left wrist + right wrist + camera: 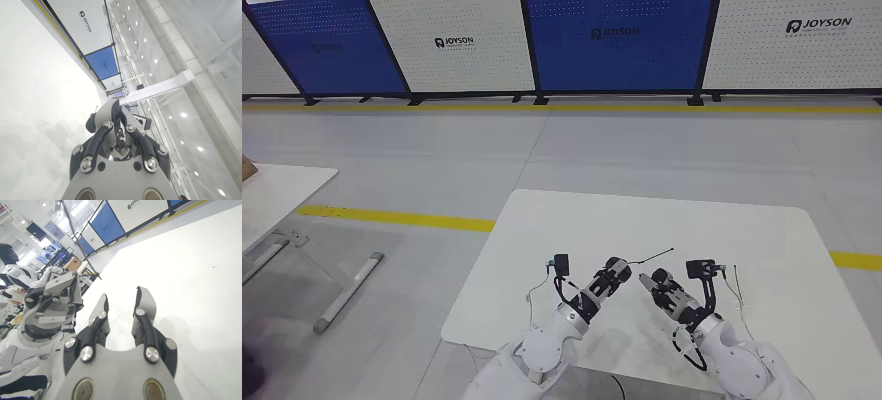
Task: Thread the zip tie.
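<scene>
White table in a hall fenced by blue and white pegboard panels; the left gripper has its jaws pressed together on one end of the black zip tie, the free length jutting out across the front of the right gripper, probably offered for threading; that one's jaws stand spread, empty, touching nothing

Top view sits above the arms, looking down and forward across the table to its far edge. Left wrist view: close behind left gripper, tilted ceilingward. Right wrist view: close behind right gripper, low over table, sharing left gripper and zip tie with top view.
</scene>
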You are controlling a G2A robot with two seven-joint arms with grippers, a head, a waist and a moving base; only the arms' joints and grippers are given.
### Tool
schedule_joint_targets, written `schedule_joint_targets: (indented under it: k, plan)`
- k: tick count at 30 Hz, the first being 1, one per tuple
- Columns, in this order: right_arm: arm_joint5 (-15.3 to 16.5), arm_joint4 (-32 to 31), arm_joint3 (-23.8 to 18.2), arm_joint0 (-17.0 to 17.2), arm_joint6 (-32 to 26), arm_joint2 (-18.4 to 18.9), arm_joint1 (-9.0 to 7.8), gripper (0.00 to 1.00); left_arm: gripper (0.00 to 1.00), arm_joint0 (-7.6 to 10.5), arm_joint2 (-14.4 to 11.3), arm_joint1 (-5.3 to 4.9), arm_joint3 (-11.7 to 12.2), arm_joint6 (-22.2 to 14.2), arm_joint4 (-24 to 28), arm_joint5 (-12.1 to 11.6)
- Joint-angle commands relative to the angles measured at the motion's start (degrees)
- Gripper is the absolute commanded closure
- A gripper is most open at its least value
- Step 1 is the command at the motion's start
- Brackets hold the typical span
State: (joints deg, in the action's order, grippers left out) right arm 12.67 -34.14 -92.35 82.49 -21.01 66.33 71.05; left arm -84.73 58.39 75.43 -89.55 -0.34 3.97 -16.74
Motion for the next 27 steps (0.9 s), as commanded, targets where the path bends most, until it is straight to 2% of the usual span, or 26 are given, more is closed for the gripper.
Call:
schedule_joint_targets:
  k: [1, 15, 27]
  plan:
    - [0.2, 0.2, -0.2, -0.1, -0.1, -0.1, 0.0, 0.68, 1.0, 0.07, -0.2, 0.03, 0.1, -0.3, 0.1, 0.0]
    - [0.5, 0.1, -1.0, -0.1, 0.8, -0.1, -0.09, 0.69, 1.0, -0.02, -0.8, 0.04, 0.4, -0.8, -0.8, 0.2]
    - [-1.0, -2.2, -1.3, -0.2, 1.8, -0.6, -0.09, 0.68, 1.0, 0.09, -1.3, -0.02, 0.2, -1.3, -2.3, 1.3]
